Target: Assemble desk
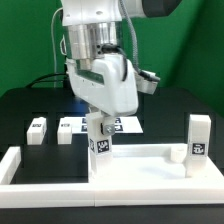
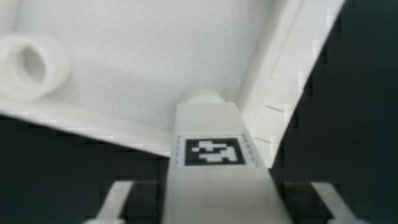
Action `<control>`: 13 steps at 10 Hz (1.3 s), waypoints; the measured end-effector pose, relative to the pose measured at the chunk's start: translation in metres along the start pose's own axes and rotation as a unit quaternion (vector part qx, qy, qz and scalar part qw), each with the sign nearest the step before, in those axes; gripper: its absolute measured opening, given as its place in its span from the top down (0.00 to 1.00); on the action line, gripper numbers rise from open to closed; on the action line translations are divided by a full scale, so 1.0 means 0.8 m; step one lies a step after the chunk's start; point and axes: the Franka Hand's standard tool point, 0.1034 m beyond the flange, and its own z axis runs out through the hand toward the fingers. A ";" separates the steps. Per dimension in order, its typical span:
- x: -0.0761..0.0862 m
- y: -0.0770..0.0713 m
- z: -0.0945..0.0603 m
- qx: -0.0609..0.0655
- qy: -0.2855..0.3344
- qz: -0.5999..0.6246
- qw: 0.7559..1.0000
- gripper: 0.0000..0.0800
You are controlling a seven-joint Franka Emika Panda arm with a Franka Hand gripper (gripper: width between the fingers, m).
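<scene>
My gripper (image 1: 100, 122) is shut on a white leg block (image 1: 100, 142) with a black-and-white tag. It holds the block upright over the corner of the desk tabletop (image 1: 140, 165) on the exterior view's left. In the wrist view the block (image 2: 217, 150) stands between my fingers (image 2: 128, 200), above the tabletop's rimmed underside (image 2: 125, 95), next to its rim (image 2: 294, 70) and apart from a round screw hole (image 2: 27, 65). Another leg (image 1: 200, 135) stands upright at the tabletop's corner on the exterior view's right. Two more leg blocks (image 1: 38, 130) (image 1: 66, 130) lie on the black table.
The marker board (image 1: 125, 125) lies flat behind the held leg. The low white border wall (image 1: 20, 168) runs along the front and the exterior view's left of the work area. The arm's body hangs over the table's middle.
</scene>
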 end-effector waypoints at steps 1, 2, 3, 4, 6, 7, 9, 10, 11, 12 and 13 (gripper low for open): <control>-0.005 -0.002 0.002 0.005 -0.009 0.091 0.996 0.64; -0.010 -0.006 0.004 0.015 -0.015 0.183 0.983 0.64; -0.015 -0.009 0.005 0.022 -0.016 0.240 0.970 0.64; -0.016 -0.010 0.006 0.024 -0.016 0.244 0.969 0.64; -0.016 -0.010 0.006 0.024 -0.015 0.224 0.974 0.63; -0.016 -0.009 0.006 0.024 -0.015 0.218 0.976 0.36; -0.013 -0.008 0.005 0.019 0.000 0.028 0.999 0.23; -0.014 -0.007 0.004 0.018 0.003 -0.035 0.999 0.20; -0.014 -0.007 0.005 0.017 0.003 -0.058 0.998 0.20; -0.013 -0.006 0.005 0.017 0.004 -0.099 0.995 0.19; -0.013 -0.006 0.005 0.016 0.005 -0.136 0.991 0.19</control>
